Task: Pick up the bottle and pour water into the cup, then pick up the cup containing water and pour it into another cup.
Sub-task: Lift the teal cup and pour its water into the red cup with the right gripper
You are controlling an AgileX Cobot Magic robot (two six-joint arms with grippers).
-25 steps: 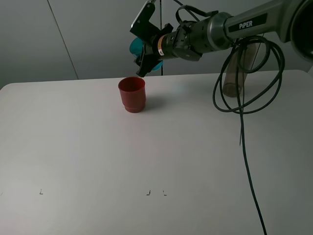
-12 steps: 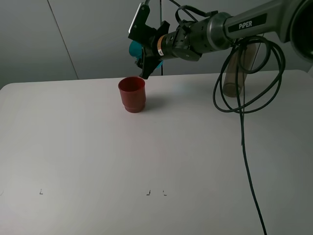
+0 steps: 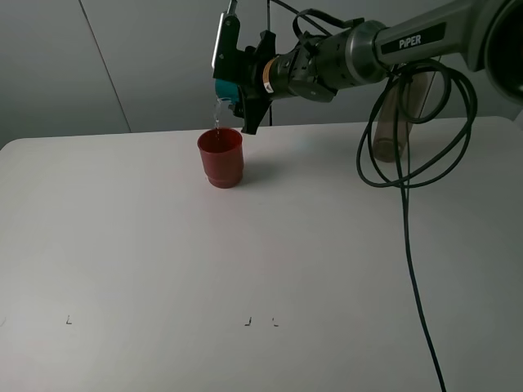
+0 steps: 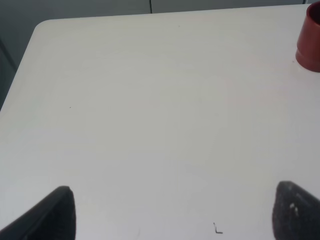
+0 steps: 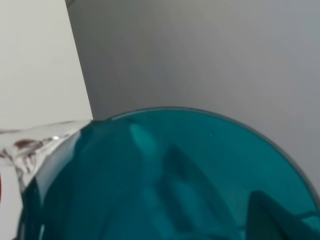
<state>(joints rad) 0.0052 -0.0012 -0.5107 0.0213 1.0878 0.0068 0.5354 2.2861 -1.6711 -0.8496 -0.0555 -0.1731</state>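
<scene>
My right gripper [image 3: 234, 86] is shut on the teal cup [image 3: 222, 89], holding it tipped on its side just above the red cup [image 3: 221, 157]. A thin stream of water [image 3: 217, 114] falls from the teal rim into the red cup. In the right wrist view the teal cup [image 5: 165, 180] fills the frame, with water at its lip. The smoky bottle [image 3: 402, 114] stands at the back right of the table, partly behind the arm and cables. My left gripper [image 4: 172, 215] is open, low over bare table, with the red cup [image 4: 310, 42] far from it.
The white table [image 3: 245, 245] has small corner marks near its front. A black cable [image 3: 409, 245] loops down from the right arm and trails across the table's right side. A grey wall stands behind the table.
The right wrist has rolled further, tipping the teal cup more steeply. Water now streams into the red cup, where none was falling before.
</scene>
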